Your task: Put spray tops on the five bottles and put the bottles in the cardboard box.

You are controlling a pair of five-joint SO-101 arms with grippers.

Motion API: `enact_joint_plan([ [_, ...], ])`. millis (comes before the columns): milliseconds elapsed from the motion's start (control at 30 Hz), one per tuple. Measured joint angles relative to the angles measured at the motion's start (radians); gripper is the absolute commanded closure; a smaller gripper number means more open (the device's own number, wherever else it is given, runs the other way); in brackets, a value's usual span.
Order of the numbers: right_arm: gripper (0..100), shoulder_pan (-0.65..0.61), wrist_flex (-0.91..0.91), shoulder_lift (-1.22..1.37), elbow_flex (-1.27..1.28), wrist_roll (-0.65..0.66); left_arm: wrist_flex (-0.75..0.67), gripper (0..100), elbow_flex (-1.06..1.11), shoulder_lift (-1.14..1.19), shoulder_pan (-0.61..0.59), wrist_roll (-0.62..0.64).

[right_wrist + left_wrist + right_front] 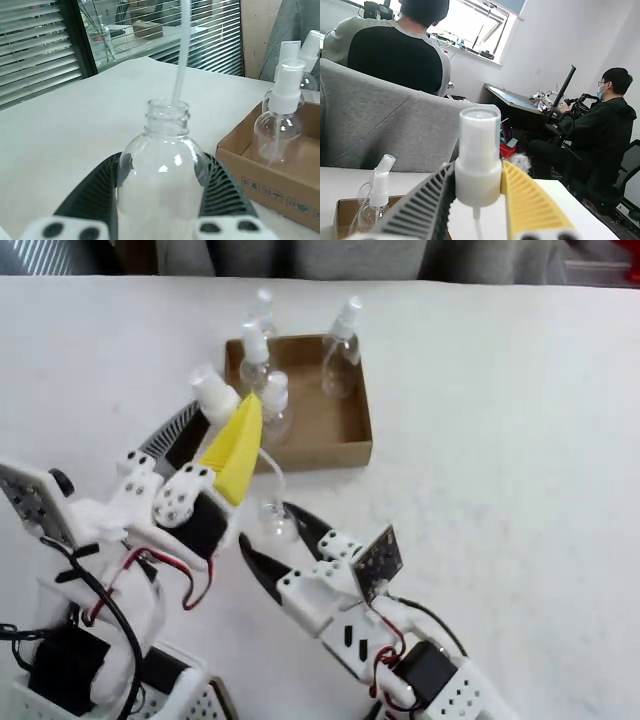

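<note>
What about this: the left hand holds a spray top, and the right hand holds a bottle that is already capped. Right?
Not capped: the right wrist view shows the bottle in the right hand with its neck open. The left hand does hold a spray top.

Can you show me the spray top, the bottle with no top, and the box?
spray top [479,170], left wrist view, on its white collar.
open bottle [167,117], right wrist view, on its neck.
cardboard box [322,454], high view, on its front wall.
</note>
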Motion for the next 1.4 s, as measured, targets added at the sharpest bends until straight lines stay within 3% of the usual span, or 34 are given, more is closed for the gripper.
enact_joint_plan([
  [667,97.7,0.003,0.000,0.000,0.000,0.000,0.000,98,0.006,-0.015,-0.029,-0.060],
  [1400,97.7,0.025,0.000,0.000,0.000,0.000,0.000,98,0.216,-0.012,-0.026,-0.068],
])
